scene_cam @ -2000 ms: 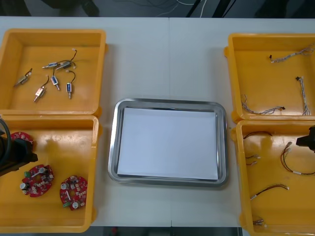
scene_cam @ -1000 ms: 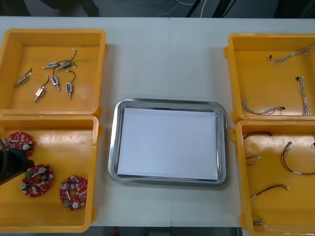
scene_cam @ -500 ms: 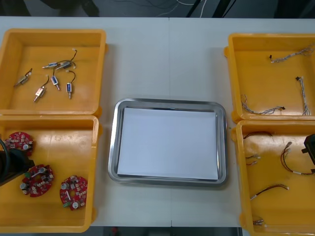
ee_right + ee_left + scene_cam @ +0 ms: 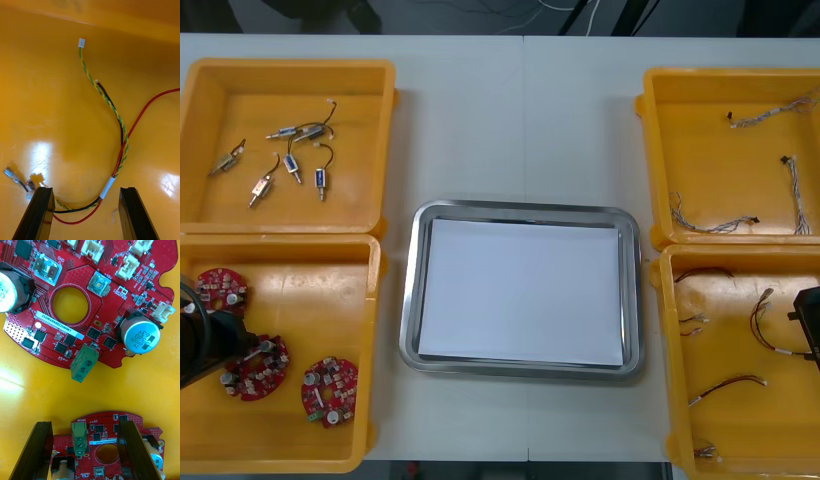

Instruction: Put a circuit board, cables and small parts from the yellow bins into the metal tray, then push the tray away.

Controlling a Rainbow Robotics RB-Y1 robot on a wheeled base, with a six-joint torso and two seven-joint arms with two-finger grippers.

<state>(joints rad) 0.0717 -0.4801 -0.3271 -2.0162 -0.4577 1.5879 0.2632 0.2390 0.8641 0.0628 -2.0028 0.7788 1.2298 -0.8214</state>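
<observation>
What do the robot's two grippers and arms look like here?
The left gripper and right gripper each have two flat, matte black fingers with squared tips, like slim rectangular bars. In the front view the left arm ends in a bulky black block; the right arm looks black and boxy too. No markings are visible.

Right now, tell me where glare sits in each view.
Front view: metal tray rim mirrors a dark band on its near side; sheen spots on near left bin and near right bin. Right wrist view: white glare patches on the bin floor near the open right tool. Left wrist view: soft highlight near the open left tool.
</observation>
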